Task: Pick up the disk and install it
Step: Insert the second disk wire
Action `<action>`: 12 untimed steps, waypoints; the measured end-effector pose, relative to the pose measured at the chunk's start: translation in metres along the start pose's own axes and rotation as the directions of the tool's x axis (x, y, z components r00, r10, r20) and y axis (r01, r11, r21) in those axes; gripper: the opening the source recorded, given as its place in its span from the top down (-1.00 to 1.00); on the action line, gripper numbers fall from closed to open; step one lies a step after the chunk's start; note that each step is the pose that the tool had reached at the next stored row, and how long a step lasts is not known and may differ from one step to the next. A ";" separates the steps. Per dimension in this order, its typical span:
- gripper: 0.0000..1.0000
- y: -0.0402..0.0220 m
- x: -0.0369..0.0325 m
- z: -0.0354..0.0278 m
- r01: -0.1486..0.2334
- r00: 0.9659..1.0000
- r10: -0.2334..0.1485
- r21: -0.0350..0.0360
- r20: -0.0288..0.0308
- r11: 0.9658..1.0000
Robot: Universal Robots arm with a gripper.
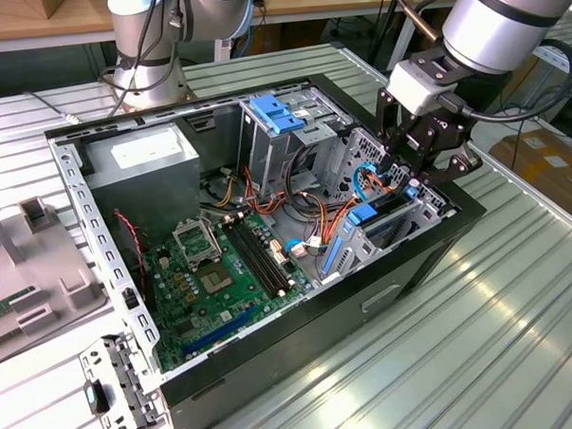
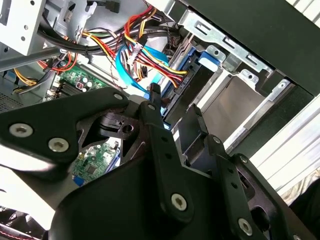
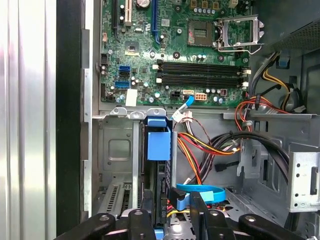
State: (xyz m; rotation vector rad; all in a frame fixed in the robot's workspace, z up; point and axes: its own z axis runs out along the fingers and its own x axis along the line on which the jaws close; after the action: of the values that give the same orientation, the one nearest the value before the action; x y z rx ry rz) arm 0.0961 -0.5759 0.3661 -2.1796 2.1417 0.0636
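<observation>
Two jaws straddle disk (image 3: 161,185) edge-up in drive bay (image 3: 117,150); grip or gap, cannot tell.

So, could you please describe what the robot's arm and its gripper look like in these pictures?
The arm is built of rounded silver-grey tube segments with a dark band at the joint, and a black cable loops beside its wrist. A white boxy block sits below the wrist. The gripper is matt black, made of angular linkage bars joined by silver screws, as both wrist views show.
</observation>
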 end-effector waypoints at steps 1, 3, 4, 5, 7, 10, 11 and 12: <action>0.32 0.0000 0.0001 0.0001 0.000 1.000 0.000 0.000 0.000 1.000; 0.45 0.0000 0.0002 0.0001 0.000 1.000 0.000 0.000 0.000 1.000; 0.57 0.0000 0.0002 0.0001 0.000 1.000 0.000 0.000 0.000 1.000; 0.57 0.0000 0.0003 0.0001 0.000 1.000 0.000 0.000 0.000 1.000; 0.68 0.0000 0.0004 0.0001 0.000 1.000 0.000 0.000 0.000 1.000; 0.68 0.0000 0.0006 0.0001 0.000 1.000 0.000 0.000 0.000 1.000; 0.68 0.0000 0.0007 0.0001 0.000 1.000 0.000 0.000 0.000 1.000; 0.68 0.0000 0.0007 0.0001 0.000 1.000 0.000 0.000 0.000 1.000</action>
State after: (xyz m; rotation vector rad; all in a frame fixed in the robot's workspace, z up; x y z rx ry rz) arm 0.0961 -0.5766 0.3660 -2.1795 2.1417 0.0638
